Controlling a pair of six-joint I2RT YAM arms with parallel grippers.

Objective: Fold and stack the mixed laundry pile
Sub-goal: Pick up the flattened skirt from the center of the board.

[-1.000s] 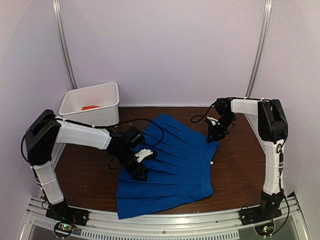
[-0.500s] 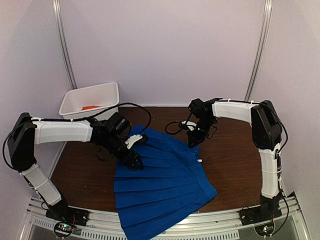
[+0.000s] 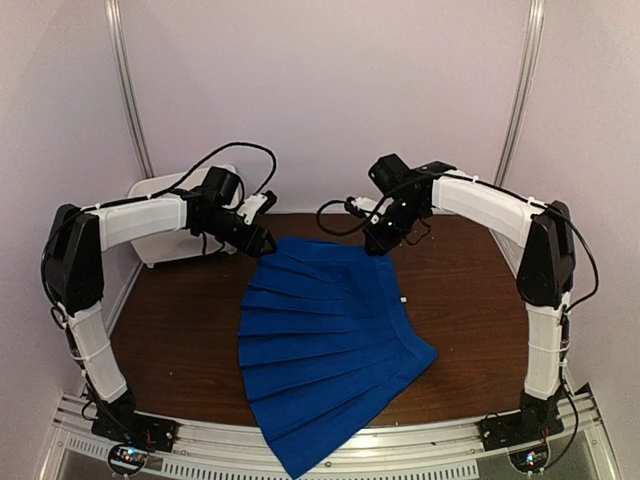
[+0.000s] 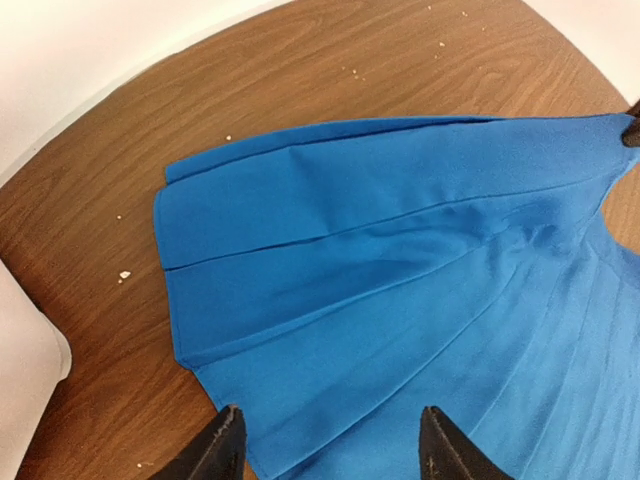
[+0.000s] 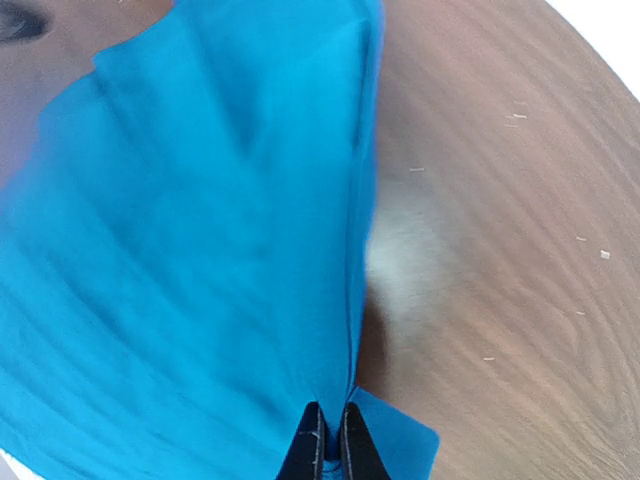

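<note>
The royal-blue pleated garment (image 3: 320, 340) lies spread flat on the brown table, from the far middle to the front edge. My left gripper (image 3: 262, 240) is open and hovers over its far left corner. In the left wrist view (image 4: 332, 450) the fingers straddle the blue cloth (image 4: 400, 260) without holding it. My right gripper (image 3: 380, 243) is shut on the garment's far right corner. The right wrist view (image 5: 328, 440) shows the cloth (image 5: 200, 250) pinched between the closed jaws. The orange-red T-shirt is hidden.
A white plastic bin (image 3: 165, 250) stands at the far left, mostly behind my left arm; its corner shows in the left wrist view (image 4: 25, 370). Bare wood table (image 3: 170, 330) lies left and right of the garment. Pale walls enclose the table.
Both grippers have moved toward the far side. The blue garment has been drawn back and spread out flatter. My left arm now covers the bin.
</note>
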